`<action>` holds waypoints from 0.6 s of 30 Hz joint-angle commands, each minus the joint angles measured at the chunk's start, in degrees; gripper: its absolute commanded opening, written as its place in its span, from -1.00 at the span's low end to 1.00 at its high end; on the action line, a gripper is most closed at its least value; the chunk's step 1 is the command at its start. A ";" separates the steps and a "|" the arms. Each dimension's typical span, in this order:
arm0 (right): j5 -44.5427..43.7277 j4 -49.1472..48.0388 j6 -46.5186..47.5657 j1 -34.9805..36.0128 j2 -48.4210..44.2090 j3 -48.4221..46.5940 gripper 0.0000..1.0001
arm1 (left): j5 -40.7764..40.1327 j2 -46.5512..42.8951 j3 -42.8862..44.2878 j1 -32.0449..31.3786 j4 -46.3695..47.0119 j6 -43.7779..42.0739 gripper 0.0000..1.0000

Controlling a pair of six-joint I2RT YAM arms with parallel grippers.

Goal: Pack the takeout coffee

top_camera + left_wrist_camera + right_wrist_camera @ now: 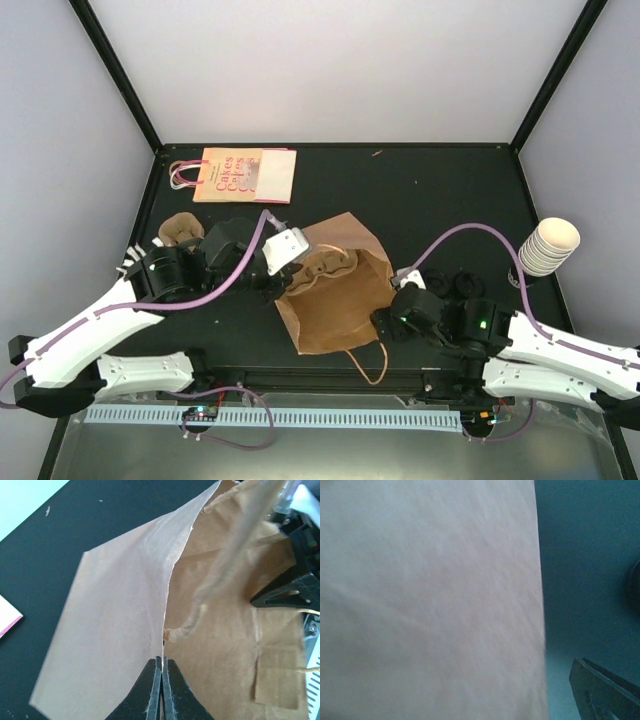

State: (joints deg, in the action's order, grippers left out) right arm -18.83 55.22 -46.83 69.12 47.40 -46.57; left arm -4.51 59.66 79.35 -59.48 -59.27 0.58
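The brown paper bag (335, 300) lies open in the middle of the black table, its mouth toward the front edge. My left gripper (162, 659) is shut on the bag's upper rim (285, 270), just below where the twine handle (200, 615) is knotted in. My right gripper (383, 322) stands open against the bag's right side. In the right wrist view the bag's pale wall (430, 600) fills most of the picture, and only one finger (605, 695) shows, apart from the paper's edge. The takeout coffee is out of view.
A stack of lidless cream cups (548, 245) stands at the right edge, with black lids (458, 285) lying near the right arm. A brown pulp tray (180, 230) sits behind the left arm. A pink and orange printed bag (245, 175) lies flat at the back left.
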 commanded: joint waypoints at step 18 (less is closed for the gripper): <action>0.82 0.51 0.88 1.62 -5.60 -2.94 0.96 | -7.19 -3.26 -5.80 -6.96 7.63 1.03 -0.97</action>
State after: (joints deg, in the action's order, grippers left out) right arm -14.41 51.99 -48.40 70.37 42.96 -43.77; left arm -8.16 57.21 72.82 -66.02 -55.05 0.25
